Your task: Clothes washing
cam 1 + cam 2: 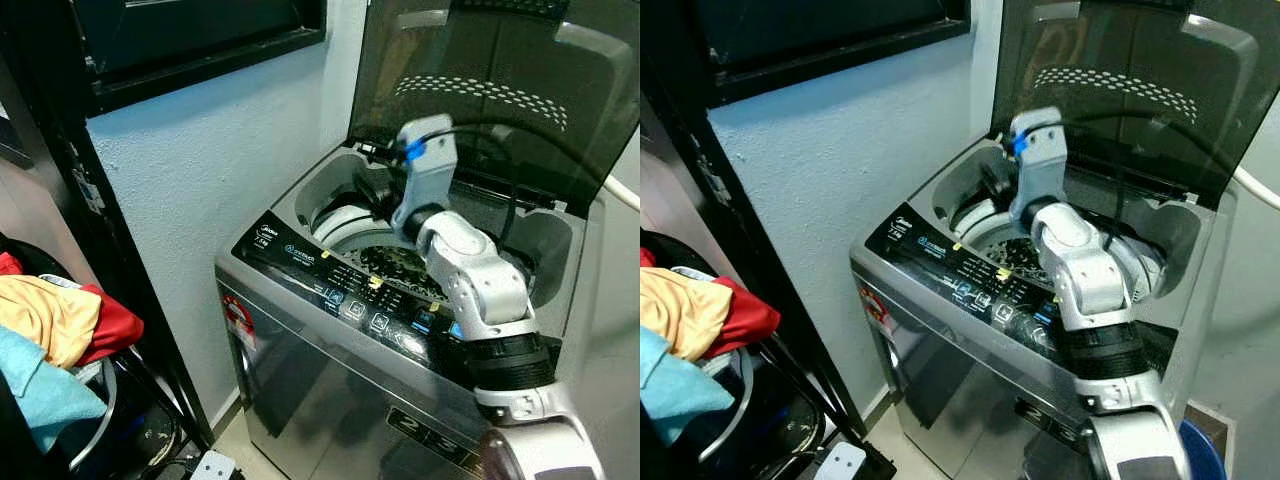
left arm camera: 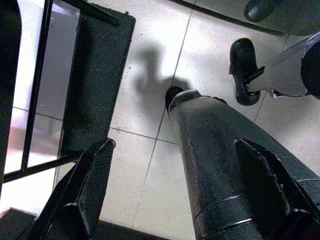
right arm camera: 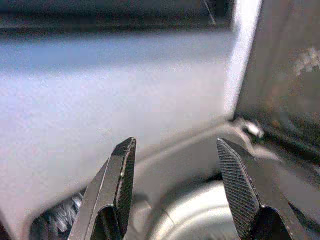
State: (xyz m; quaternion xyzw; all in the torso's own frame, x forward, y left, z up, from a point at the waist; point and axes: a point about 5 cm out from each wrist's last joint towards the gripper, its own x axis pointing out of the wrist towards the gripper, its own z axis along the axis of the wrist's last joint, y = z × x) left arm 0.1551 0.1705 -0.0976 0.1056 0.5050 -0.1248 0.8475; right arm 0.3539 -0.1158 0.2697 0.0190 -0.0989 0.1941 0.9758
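A grey top-loading washing machine (image 1: 330,300) stands against the wall with its dark lid (image 1: 480,80) raised. Something dark and speckled (image 1: 400,265) lies in the drum; whether it is cloth I cannot tell. My right arm reaches over the control panel, and my right gripper (image 3: 175,142) hangs open above the drum's far left rim (image 1: 340,222), holding nothing. A pile of yellow (image 1: 45,315), red (image 1: 110,325) and blue clothes (image 1: 35,390) sits at the left. My left gripper (image 2: 175,145) hangs open over the tiled floor beside my own leg.
A black metal chair (image 1: 110,250) stands under the clothes pile. The pale wall (image 1: 200,170) carries a dark-framed window (image 1: 200,40) above. A white hose (image 1: 625,195) runs behind the machine on the right.
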